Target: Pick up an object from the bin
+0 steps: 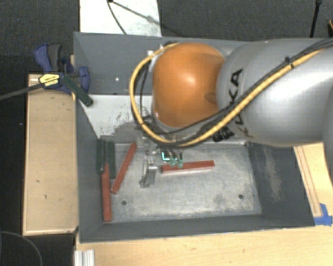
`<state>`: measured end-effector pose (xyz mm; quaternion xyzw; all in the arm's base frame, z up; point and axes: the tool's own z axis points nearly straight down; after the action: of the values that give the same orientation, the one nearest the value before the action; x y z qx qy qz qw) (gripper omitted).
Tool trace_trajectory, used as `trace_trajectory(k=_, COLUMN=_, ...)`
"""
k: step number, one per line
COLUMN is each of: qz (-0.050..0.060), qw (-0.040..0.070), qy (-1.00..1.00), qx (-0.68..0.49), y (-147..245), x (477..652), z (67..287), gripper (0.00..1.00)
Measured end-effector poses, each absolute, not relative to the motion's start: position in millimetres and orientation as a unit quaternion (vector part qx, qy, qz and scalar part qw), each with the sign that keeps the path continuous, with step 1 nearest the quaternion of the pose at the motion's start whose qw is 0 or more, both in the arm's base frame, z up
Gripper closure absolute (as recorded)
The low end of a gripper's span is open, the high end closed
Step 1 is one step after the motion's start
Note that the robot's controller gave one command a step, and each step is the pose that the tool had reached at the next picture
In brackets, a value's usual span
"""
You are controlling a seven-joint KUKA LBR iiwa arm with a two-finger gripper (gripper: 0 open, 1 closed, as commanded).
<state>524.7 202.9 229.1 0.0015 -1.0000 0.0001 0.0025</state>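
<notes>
Grey metal bin (211, 198), floor scuffed, a few loose sticks in it.

Far left, close against the left wall: dark green stick (101, 155), lying lengthwise along the wall. Below it and roughly in line is a long red-brown stick (106, 197), running down toward the near left corner. Its upper end meets the green one; touching or overlapping, cannot tell which. Just beside these, to the right: a second red-brown stick (123, 168), slanted, upper end leaning right, lower end near the long one.

Centre of the floor: gripper (157, 169), down at floor level beneath the wrist's orange cover (183, 85). Whether it stands apart or together cannot be told, since the cover and the yellow-black cables (134, 90) looped round it hide most of it.

Immediately right of the gripper: red-brown bar (188, 166), flat on the floor, lying crosswise, well apart from the three sticks at the left. Its left end is at the gripper and its right end points toward the right wall. Bar end inside the gripper or only beside it — not clear.

Right side: silver arm (288, 93) crossing above the bin's right wall.
</notes>
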Motion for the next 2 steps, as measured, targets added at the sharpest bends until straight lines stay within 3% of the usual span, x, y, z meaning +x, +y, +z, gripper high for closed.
trace_trajectory(k=1, qz=-0.003, qw=-0.005, qy=-1.0, qx=-0.024, y=241.0, x=527.1, z=303.7, gripper=0.0)
trace_trajectory(k=2, qz=0.001, qw=0.002, qy=-0.999, qx=0.04, y=162.6, x=561.6, z=178.7, gripper=0.0)
